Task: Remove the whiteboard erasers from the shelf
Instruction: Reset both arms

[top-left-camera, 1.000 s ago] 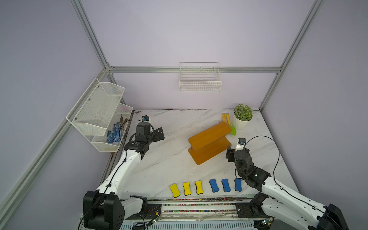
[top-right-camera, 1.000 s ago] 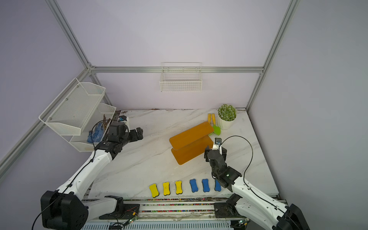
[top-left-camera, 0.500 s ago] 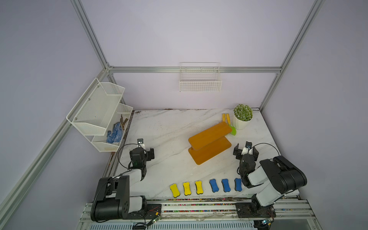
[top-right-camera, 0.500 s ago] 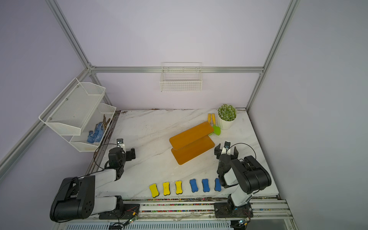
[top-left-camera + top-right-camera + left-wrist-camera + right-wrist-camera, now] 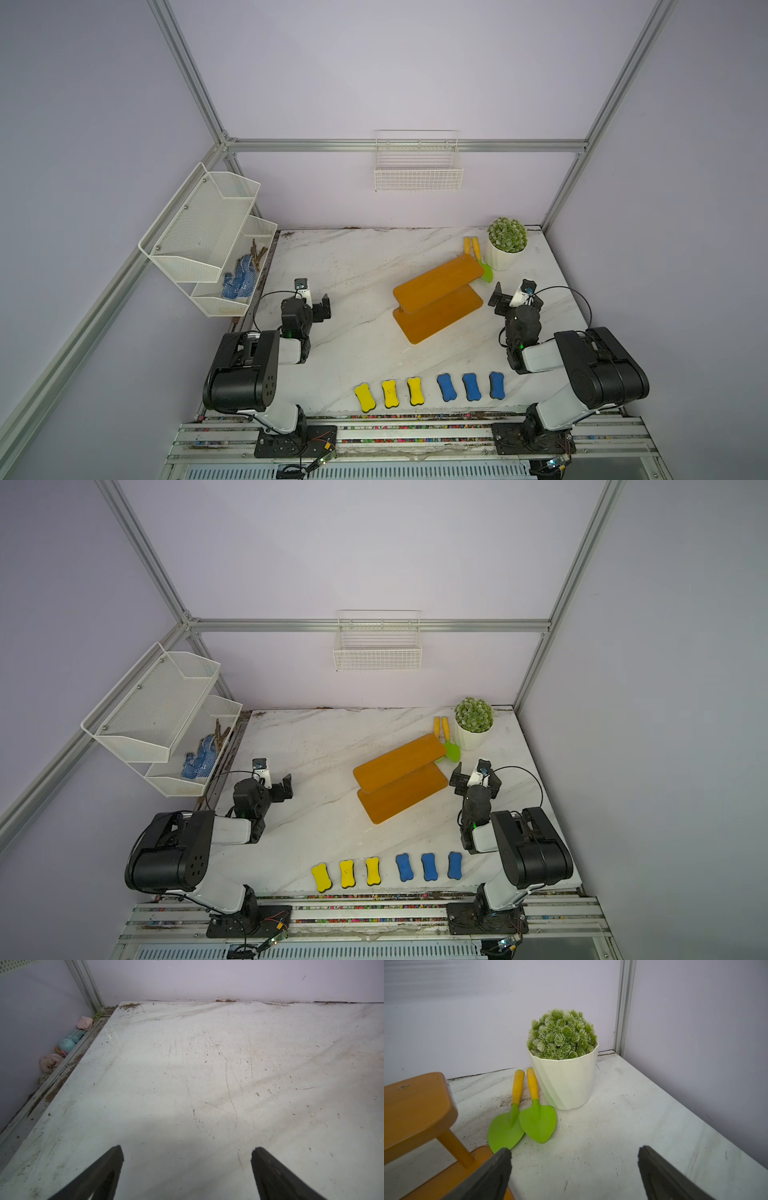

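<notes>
Table: marble top, nothing shifted on it.
Shelf: both boards bare.
Arms: both came down lower over the table in the last second; the job looks finished.
Erasers: six in a row at the table's front edge, well apart from the shelf.
Claws: left claw and right claw both wide and empty.

your shelf stands right of centre on the surface, upper tier on the far side, lower tier nearer you. the six whiteboard erasers lie in one row along the surface's near edge, well apart from the shelf. in the far right corner you have a potted plant, with two spatulas just left of it, behind the shelf's far end. the left pincer sits well left of the shelf, the right pincer just right of it. a mesh rack hangs on the left wall with gloves in its lower tier, and a wire basket hangs on the far wall.
</notes>
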